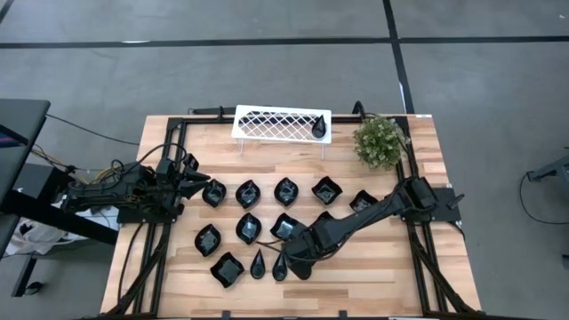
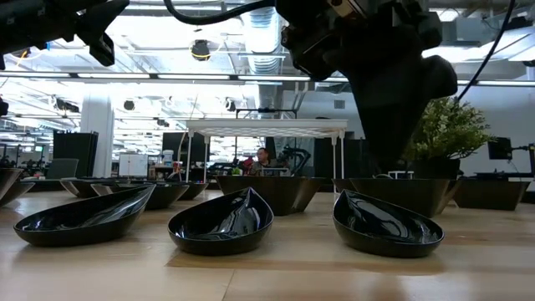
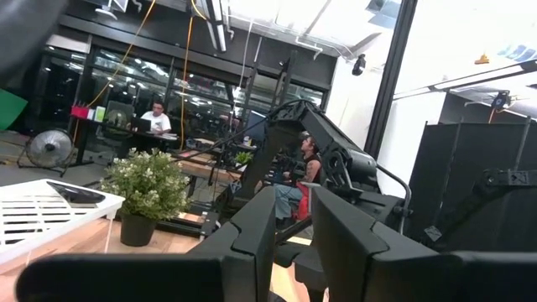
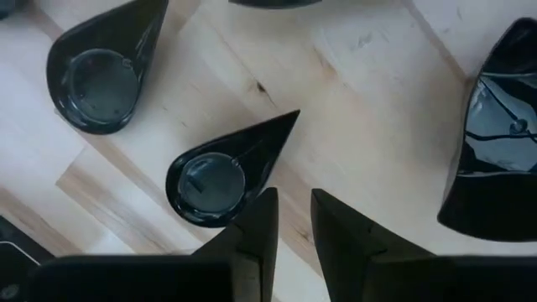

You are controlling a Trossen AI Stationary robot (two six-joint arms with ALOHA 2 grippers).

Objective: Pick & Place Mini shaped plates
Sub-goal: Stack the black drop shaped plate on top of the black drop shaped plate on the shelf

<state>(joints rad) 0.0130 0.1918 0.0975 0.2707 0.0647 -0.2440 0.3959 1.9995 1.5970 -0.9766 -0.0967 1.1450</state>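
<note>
Glossy black teardrop plate [image 4: 220,174] at lower centre of the high view: rigid, slick, likely brittle; pinch the thin rim. Right gripper [image 4: 292,220] hovers above, narrowly parted, empty.

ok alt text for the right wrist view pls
The right gripper hovers over a pale wood table, jaws slightly apart and empty, just beside a black teardrop plate. A second teardrop plate and a larger black plate lie nearby.

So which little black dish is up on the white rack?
The teardrop dish at the rack's right end, near the plant. All the others sit on the table.
</note>
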